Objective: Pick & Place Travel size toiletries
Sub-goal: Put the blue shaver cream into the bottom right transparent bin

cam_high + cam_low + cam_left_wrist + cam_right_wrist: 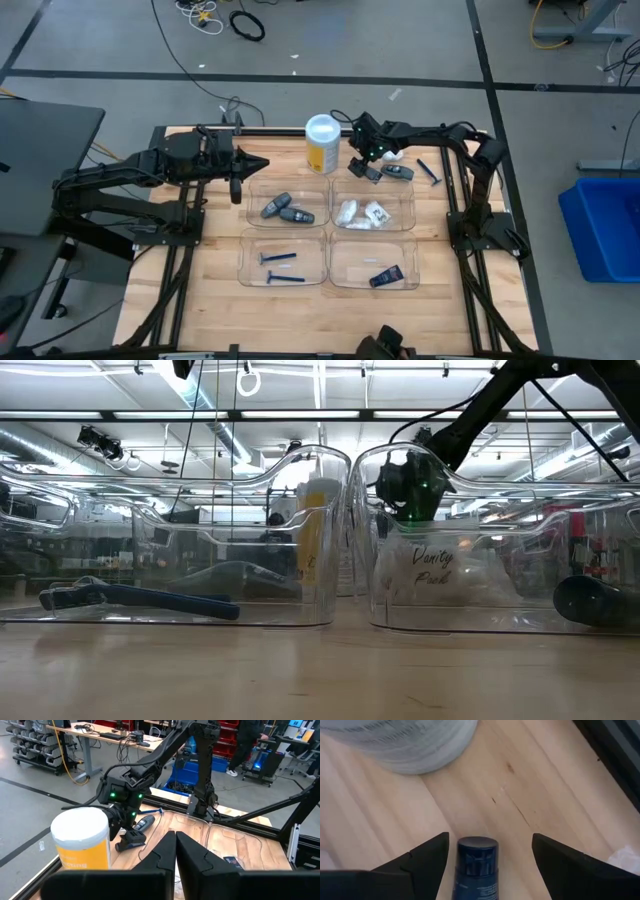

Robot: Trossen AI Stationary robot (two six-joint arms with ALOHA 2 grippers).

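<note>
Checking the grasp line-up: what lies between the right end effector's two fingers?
In the right wrist view, a dark blue tube lies on bare wood between the open right end effector's fingers, touching neither.

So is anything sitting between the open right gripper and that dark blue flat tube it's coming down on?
Nothing visible does. In the right wrist view the dark blue flat tube lies on bare wood between the right gripper's spread fingers. The tall yellow canister with white lid stands close beside it, not in the path.
</note>
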